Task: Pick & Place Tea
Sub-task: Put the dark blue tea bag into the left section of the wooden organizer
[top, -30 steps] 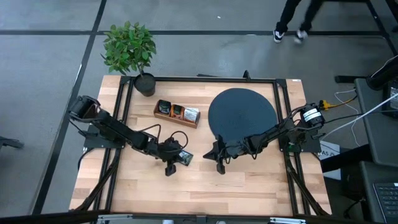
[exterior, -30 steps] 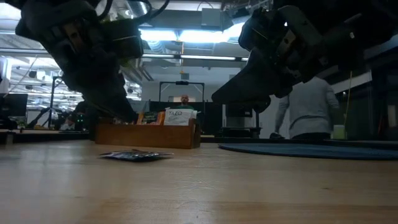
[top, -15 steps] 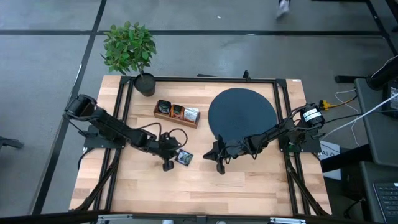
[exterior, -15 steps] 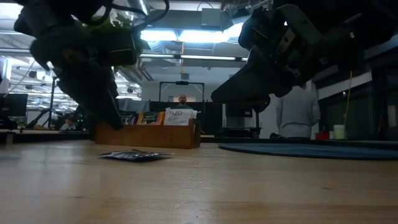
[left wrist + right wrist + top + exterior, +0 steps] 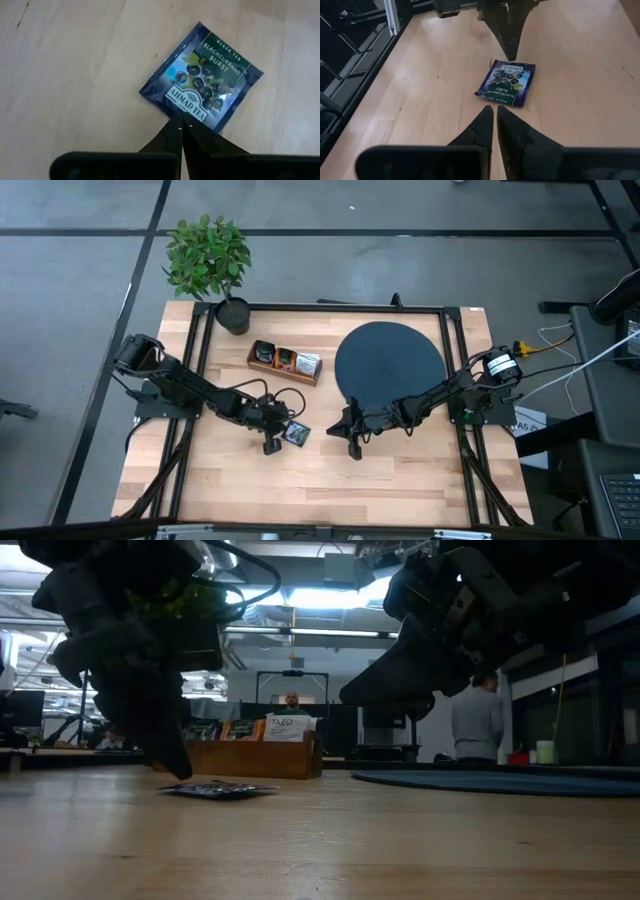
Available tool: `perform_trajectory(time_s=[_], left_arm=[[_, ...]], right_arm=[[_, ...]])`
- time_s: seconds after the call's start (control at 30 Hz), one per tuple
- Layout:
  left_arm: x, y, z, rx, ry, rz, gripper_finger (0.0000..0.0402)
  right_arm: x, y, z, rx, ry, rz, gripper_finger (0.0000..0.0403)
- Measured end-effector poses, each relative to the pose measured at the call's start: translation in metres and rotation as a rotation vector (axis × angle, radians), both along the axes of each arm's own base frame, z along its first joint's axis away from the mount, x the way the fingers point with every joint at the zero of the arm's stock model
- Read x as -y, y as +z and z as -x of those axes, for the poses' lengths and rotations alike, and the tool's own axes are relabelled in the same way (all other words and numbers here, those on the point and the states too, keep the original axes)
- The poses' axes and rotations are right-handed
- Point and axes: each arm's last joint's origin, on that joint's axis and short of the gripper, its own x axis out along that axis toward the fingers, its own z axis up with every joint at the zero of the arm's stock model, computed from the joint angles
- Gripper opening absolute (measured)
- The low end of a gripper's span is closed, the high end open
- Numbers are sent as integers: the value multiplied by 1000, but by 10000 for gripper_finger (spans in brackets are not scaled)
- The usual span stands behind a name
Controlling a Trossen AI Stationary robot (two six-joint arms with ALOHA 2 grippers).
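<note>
A dark tea sachet [image 5: 202, 77] (labelled blackcurrant) lies flat on the bare desk [image 5: 400, 480], between the two claws. The left claw [image 5: 181, 125], clenched and empty, points at its near edge. The right claw [image 5: 494, 114] hovers nearby, its fingers nearly together, grasping nothing.

You've got one dark blue-green tea sachet [image 5: 201, 75] lying flat on the surface [image 5: 75, 65]; other sachets [image 5: 285, 360] stand upright in tray [image 5: 258, 365].

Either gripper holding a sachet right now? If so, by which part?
Nothing held. The dark tea sachet lies flat on the table; the left gripper is shut at its edge, and the right gripper is short of it.
</note>
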Motion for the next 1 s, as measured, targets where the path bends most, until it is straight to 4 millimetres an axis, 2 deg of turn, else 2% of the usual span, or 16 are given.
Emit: perform_trajectory(time_s=[0.87, 1.0], left_arm=[[-1, 2, -2, 33, 2, -33, 2], [-1, -5, -2, 9, 10, -36, 2]], right_arm=[[0, 0, 0, -1, -1, 1, 28], [0, 0, 0, -1, -1, 0, 28]])
